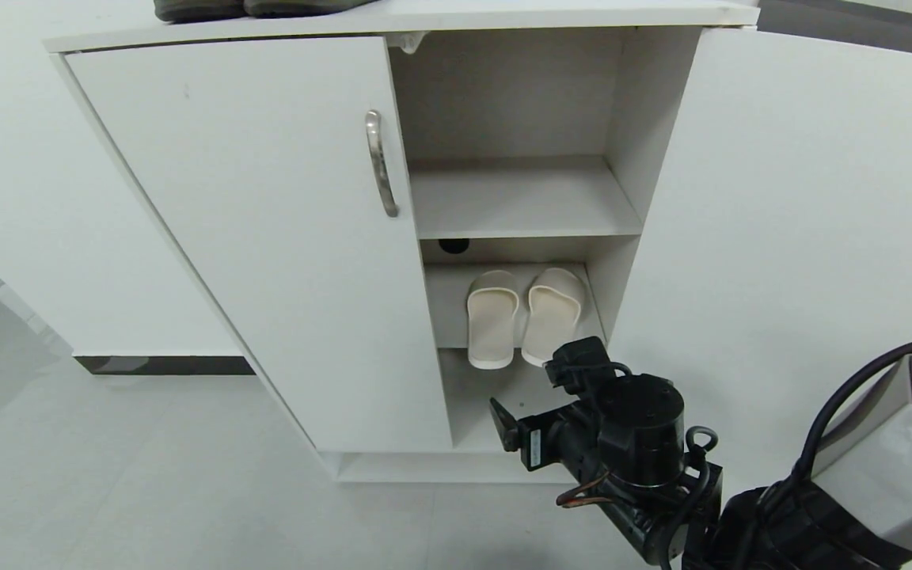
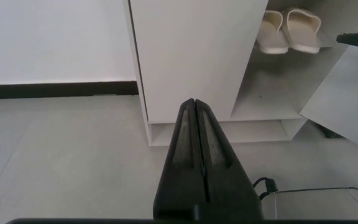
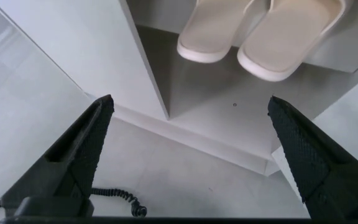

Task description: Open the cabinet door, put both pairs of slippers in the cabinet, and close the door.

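A white cabinet [image 1: 250, 237] stands with its left door shut and its right door [image 1: 804, 206] swung wide open. A cream pair of slippers [image 1: 523, 317] lies side by side on the lower shelf, toes inward, heels slightly over the shelf's front edge; the same slippers [image 3: 260, 31] show just beyond my right gripper. A dark pair of slippers [image 1: 250, 8] rests on the cabinet top. My right gripper [image 1: 539, 388] hangs open and holds nothing in front of the bottom compartment, below the cream pair. My left gripper [image 2: 194, 109] is shut and holds nothing, low over the floor before the shut door.
A metal handle [image 1: 381, 162] sits on the shut left door's inner edge. The upper shelf [image 1: 519, 198] is bare. The open door stands close beside my right arm. Pale floor [image 1: 147, 475] spreads left of the cabinet; a coiled cable [image 3: 114, 196] lies under the right gripper.
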### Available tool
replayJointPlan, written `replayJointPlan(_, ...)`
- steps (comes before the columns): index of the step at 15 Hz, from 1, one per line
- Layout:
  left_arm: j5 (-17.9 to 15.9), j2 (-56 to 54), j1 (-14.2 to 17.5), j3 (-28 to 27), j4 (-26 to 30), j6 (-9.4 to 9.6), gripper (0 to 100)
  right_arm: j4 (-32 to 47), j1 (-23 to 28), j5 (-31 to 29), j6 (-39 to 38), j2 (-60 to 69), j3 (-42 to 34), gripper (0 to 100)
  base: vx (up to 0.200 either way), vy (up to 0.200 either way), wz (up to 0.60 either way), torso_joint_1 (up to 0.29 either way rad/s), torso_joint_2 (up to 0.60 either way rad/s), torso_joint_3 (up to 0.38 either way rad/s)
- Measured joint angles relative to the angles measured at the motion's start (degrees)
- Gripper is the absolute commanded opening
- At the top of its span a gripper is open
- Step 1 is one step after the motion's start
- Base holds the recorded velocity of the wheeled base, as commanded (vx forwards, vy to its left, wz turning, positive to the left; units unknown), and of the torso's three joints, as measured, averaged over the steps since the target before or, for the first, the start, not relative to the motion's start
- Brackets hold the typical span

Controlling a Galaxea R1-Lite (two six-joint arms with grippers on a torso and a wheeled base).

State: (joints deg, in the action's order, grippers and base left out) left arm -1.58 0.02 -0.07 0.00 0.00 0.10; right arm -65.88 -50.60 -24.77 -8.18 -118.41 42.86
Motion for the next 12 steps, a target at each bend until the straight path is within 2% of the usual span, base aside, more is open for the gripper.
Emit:
replayJointPlan(7, 0.0, 0.0, 0.0, 0.0, 0.0, 0.00, 0, 0.0, 0.0, 0.0, 0.1, -0.1, -1.2, 100, 0.000, 0.000, 0.00, 0.000, 0.00, 0.199)
replayJointPlan(12, -0.1, 0.0, 0.0, 0.0, 0.0, 0.23, 0, 0.0, 0.0, 0.0, 0.2, -0.9, -1.4, 100, 0.000, 0.000, 0.00, 0.000, 0.00, 0.035)
